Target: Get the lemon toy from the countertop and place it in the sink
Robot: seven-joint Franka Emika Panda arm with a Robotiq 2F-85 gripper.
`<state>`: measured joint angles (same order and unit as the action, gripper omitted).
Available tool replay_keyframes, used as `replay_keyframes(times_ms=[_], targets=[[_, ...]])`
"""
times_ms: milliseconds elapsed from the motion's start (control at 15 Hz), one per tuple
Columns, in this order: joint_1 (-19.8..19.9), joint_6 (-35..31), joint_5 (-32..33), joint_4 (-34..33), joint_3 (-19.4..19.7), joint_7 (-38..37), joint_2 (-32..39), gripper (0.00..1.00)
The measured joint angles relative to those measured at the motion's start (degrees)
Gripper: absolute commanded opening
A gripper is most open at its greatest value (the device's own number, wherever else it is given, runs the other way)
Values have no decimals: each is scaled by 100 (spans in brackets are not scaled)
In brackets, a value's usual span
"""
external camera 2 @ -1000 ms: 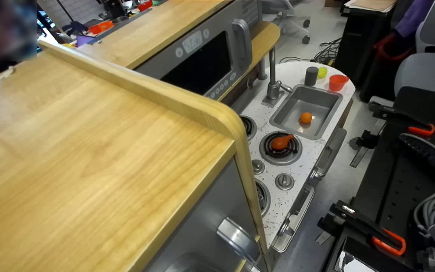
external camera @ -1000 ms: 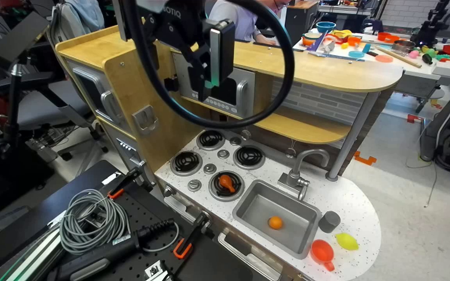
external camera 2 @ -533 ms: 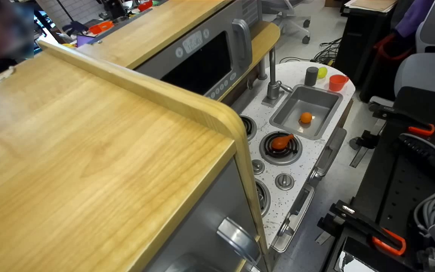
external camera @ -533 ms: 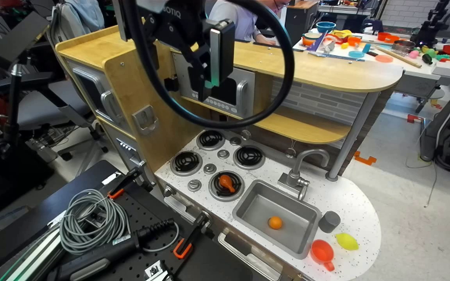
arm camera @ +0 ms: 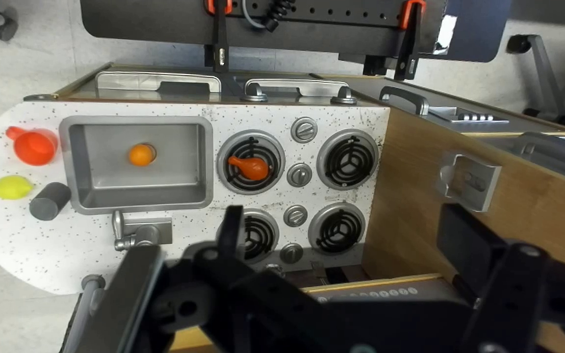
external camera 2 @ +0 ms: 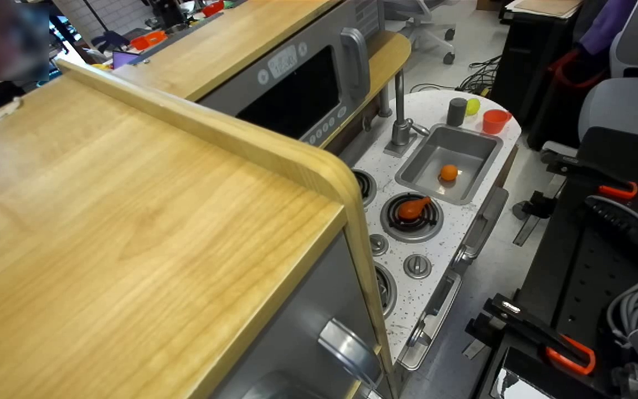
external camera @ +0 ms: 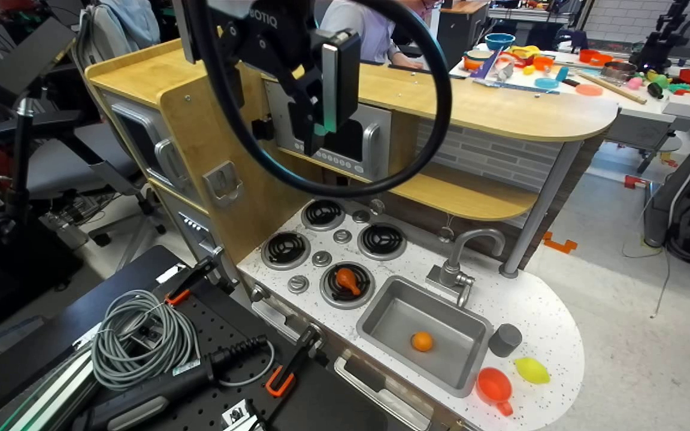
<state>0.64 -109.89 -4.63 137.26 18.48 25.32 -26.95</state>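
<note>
Tool (arm camera: pixel 344 220) is staying put; grasp pending.
Jaws are gaping wide, empty; lemon toy (arm camera: pixel 12 187) is still lying at nine o'clock from sink (arm camera: pixel 177 157), wrist view.

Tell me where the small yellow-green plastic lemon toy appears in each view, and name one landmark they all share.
In an exterior view, the yellow-green plastic lemon toy lies at the lower right.
In an exterior view, the lemon toy lies at the upper right.
In the wrist view, the lemon toy is at the far left, about mid-height.
Shared landmark: the rectangular grey metallic sink, with the round orange ball inside.
</note>
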Motion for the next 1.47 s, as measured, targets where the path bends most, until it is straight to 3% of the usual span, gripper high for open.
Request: replay_keyframes(times_ms=[200,533,1133,1467], targets=[[111,-166,0,37,-74,-83,0,100],[330,-995,1,128,-50,-236,266,100],[829,-3449,-495,20,221,-234,2220,100],[1195,-4033,-1300,-403,161,-237,3282,100]])
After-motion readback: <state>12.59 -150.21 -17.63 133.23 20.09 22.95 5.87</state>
